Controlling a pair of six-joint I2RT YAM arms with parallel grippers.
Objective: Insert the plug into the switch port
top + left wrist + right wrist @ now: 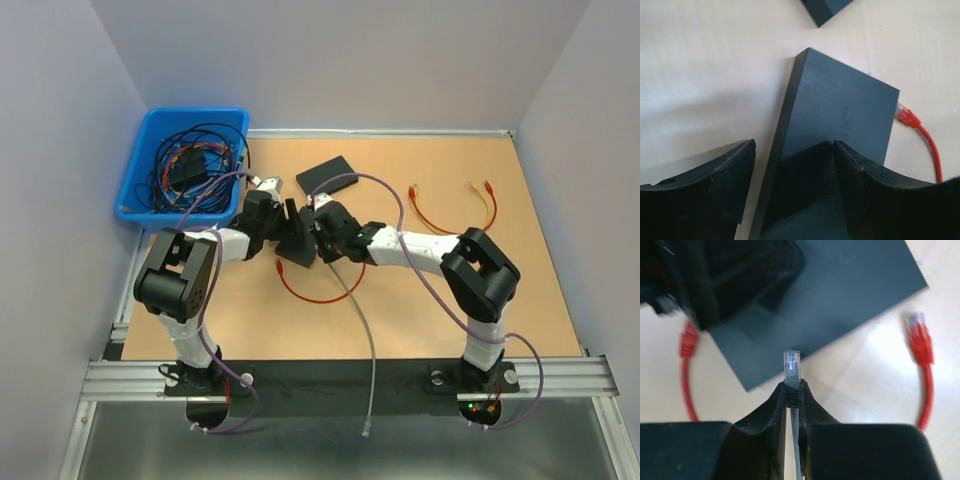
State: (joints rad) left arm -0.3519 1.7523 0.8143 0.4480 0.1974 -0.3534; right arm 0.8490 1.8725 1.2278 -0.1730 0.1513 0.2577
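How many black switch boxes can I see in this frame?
2 certain: the near switch at mid-table, the far switch flat just behind it. A dark object in the blue bin could be a third; cables partly hide it.

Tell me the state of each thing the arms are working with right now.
left gripper: open, over the switch.
right gripper: shut on the plug.
plug: held, not yet in a port.
switch: under the left gripper, ports not visible.
red cable: lying loose, unplugged.
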